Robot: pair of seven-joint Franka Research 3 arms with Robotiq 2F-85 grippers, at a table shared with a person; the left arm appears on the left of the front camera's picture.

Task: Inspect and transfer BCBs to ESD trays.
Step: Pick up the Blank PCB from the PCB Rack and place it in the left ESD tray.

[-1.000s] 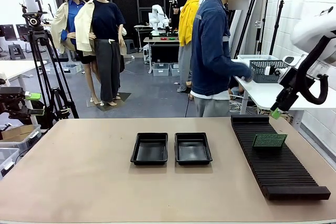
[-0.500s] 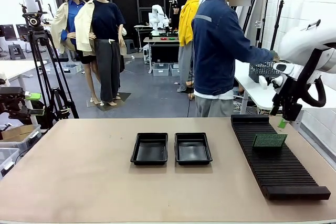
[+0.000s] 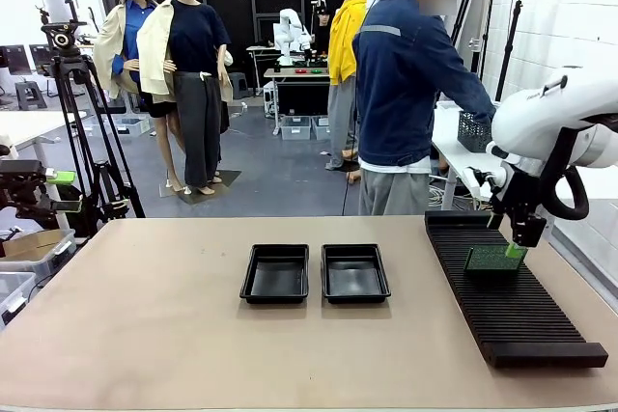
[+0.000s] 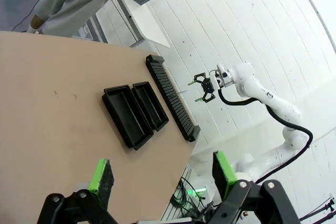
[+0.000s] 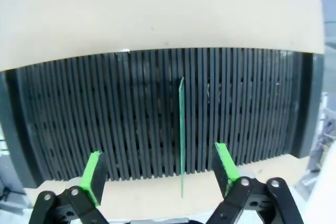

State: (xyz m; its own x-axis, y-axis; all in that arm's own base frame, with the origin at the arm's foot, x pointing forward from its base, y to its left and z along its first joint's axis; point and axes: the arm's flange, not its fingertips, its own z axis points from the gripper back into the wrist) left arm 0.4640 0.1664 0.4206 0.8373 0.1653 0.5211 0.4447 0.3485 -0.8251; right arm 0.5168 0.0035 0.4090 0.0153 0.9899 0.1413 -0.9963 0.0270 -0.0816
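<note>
Front camera: my right gripper [image 3: 517,246] hangs spread wide at right of frame, just over the one BCB [image 3: 494,259] standing on edge in the rack [image 3: 526,325]. Both ESD trays [image 3: 278,249] sit mid-frame, bare table [image 3: 145,315] all round them.

Left wrist: left gripper [image 4: 163,174] released at the bottom edge, gripping nothing.

Right wrist: board edge-on at centre between my open pads [image 5: 93,177], clear of both.
</note>
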